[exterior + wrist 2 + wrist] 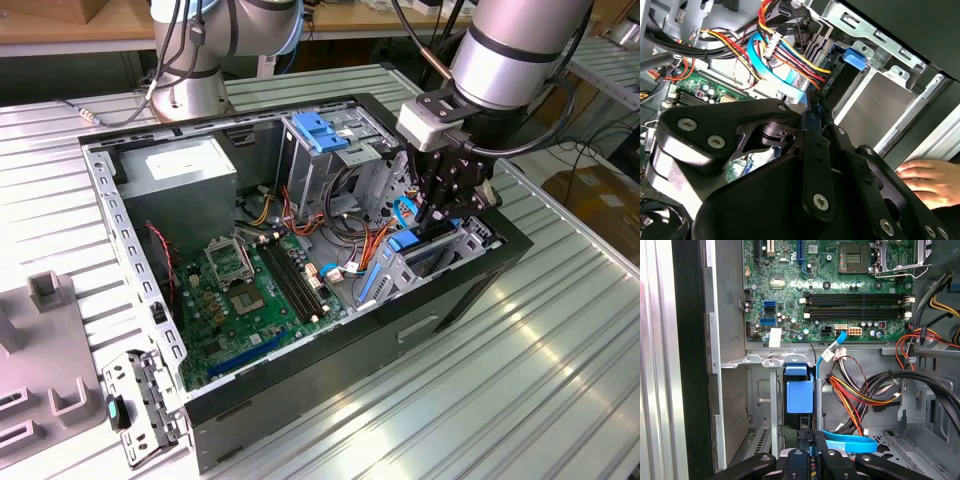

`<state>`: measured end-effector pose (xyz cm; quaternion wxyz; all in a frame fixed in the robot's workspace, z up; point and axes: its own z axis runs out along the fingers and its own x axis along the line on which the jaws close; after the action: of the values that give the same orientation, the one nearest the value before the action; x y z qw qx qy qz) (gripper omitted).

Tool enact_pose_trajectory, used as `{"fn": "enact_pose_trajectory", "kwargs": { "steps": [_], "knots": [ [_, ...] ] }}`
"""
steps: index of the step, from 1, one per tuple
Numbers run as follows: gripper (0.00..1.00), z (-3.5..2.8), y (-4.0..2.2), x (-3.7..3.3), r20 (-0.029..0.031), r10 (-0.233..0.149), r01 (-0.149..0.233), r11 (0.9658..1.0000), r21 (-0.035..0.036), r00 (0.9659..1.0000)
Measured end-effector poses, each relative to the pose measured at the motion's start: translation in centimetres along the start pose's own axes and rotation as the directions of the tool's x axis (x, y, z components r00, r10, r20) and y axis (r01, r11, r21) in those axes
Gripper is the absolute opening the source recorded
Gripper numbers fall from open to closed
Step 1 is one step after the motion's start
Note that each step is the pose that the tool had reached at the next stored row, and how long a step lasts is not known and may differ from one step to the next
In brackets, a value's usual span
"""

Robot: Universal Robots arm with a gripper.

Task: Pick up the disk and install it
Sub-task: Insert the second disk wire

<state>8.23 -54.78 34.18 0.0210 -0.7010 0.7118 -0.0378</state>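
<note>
Evidently the install step is under way: the black pincer (432, 215) is reaching down into the open black desktop computer case (330, 370), which is lying on the ribbed metal bench (560, 380), over the grey metal drive cage (470, 235) at the exterior view's right. Its fingers are sitting pressed close together on the black middle part of the disk, between its blue end tabs. That drive is standing on edge, already partly down in the cage slot, beside the green motherboard (830, 290). A bundle of red, yellow and black wires (855, 400) and a flat blue ribbon cable (850, 442) are hanging just beside the slot. A person's hand (930, 182) is resting near the case wall. Seating it fully is calling for a straight push along the rails, with the cables kept out of the slot.
</note>
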Motion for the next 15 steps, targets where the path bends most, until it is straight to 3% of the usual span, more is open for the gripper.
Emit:
{"fn": "enact_pose_trajectory", "kwargs": {
  "steps": [2,4,7,13,15],
  "knots": [
    [0.24,-0.02,0.0,0.0,-0.0001,0.0,0.0,1.0,0.0,1.0],
    [0.24,-0.35,-0.03,0.01,-0.0002,0.0,0.0,1.0,0.0,1.0],
    [0.24,-1.61,-0.14,0.02,-0.0007,0.0,0.0,1.0,0.0,1.0],
    [0.22,-1.75,-0.15,0.02,-0.0008,0.0,0.0,1.0,0.0,1.0],
    [0.11,-1.76,-0.15,0.02,-0.0007,0.0,0.0,1.0,0.0,1.0]
  ]
}}
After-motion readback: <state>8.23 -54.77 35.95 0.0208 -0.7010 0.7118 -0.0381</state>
